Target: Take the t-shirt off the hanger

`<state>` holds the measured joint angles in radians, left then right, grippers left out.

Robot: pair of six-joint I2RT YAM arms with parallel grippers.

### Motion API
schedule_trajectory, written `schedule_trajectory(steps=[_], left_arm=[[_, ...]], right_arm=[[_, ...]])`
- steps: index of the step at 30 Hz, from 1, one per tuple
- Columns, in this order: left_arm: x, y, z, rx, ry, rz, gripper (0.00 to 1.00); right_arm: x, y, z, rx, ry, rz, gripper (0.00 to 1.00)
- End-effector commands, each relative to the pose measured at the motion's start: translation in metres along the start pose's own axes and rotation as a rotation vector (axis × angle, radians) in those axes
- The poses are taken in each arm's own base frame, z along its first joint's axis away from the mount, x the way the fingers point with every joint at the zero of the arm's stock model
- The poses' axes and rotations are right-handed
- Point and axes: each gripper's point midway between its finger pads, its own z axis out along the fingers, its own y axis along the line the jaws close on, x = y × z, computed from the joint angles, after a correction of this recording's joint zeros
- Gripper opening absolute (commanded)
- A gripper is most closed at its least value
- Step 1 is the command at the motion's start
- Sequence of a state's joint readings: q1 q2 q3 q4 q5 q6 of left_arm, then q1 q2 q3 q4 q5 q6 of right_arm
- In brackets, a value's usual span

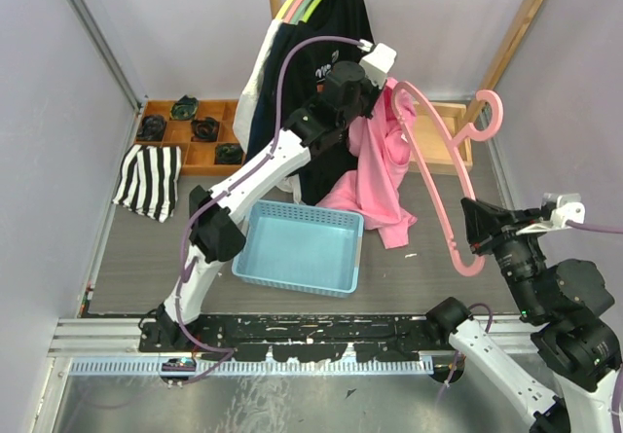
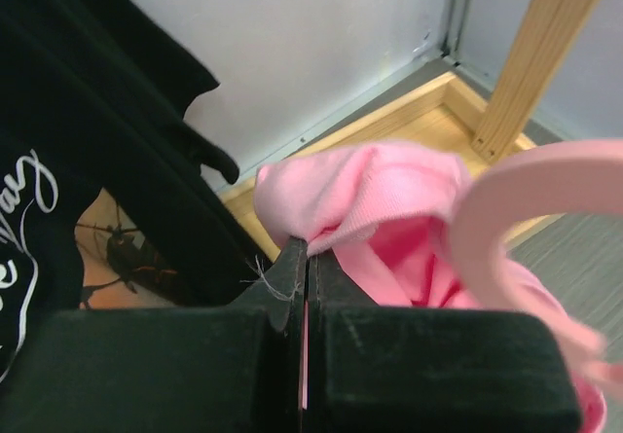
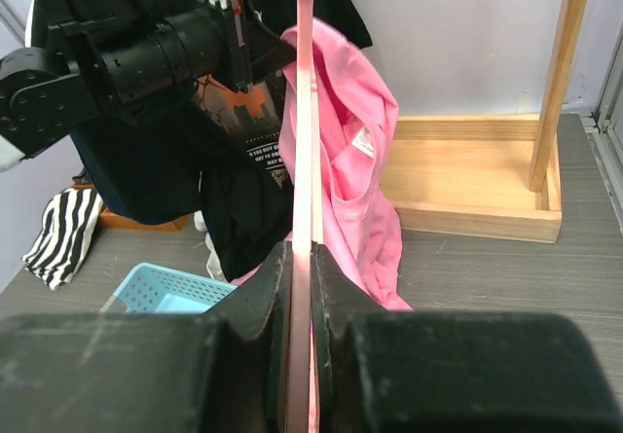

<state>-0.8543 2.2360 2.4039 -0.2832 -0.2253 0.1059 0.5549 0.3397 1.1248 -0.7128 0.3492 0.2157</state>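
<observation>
Draping off the hanger (image 3: 303,83), the shirt (image 3: 350,141) is pinched in the clenched left gripper (image 2: 308,258); the hanger is clamped by the right gripper (image 3: 302,258).

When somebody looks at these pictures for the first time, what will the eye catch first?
A pink t-shirt hangs in the middle, no longer on a pink hanger. The left gripper is shut on its cloth near the top, and the right gripper, at the right, is shut on the hanger. A blue basket sits on the table in front.
</observation>
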Motion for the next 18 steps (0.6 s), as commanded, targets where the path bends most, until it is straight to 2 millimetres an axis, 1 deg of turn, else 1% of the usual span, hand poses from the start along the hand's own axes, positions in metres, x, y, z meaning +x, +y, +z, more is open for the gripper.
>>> schedule_trajectory(steps=[1, 4, 7, 8, 10, 13, 15, 18], left_arm=[[-0.014, 0.018, -0.004, -0.039, -0.029, -0.022, 0.0], [-0.019, 0.017, -0.01, -0.022, -0.036, -0.023, 0.0], [-0.034, 0.012, -0.026, 0.023, -0.059, -0.043, 0.0], [-0.048, 0.009, -0.037, 0.053, -0.081, -0.054, 0.0], [-0.066, 0.005, -0.056, 0.095, -0.114, -0.069, 0.0], [-0.1, 0.002, -0.087, 0.116, -0.177, -0.064, 0.0], [-0.125, 0.004, -0.109, 0.122, -0.225, -0.062, 0.0], [-0.157, 0.015, -0.139, 0.115, -0.29, -0.068, 0.0]], right_arm=[[-0.03, 0.002, -0.015, -0.024, -0.088, 0.022, 0.01], [-0.037, -0.003, -0.02, -0.003, -0.114, 0.031, 0.01], [-0.042, -0.011, -0.022, 0.045, -0.142, 0.048, 0.01], [-0.043, -0.015, -0.022, 0.068, -0.15, 0.052, 0.01], [-0.044, -0.025, -0.02, 0.122, -0.158, 0.055, 0.01], [-0.042, -0.037, -0.02, 0.197, -0.161, 0.058, 0.01], [-0.04, -0.043, -0.02, 0.233, -0.162, 0.061, 0.01], [-0.038, -0.045, -0.02, 0.243, -0.159, 0.064, 0.01]])
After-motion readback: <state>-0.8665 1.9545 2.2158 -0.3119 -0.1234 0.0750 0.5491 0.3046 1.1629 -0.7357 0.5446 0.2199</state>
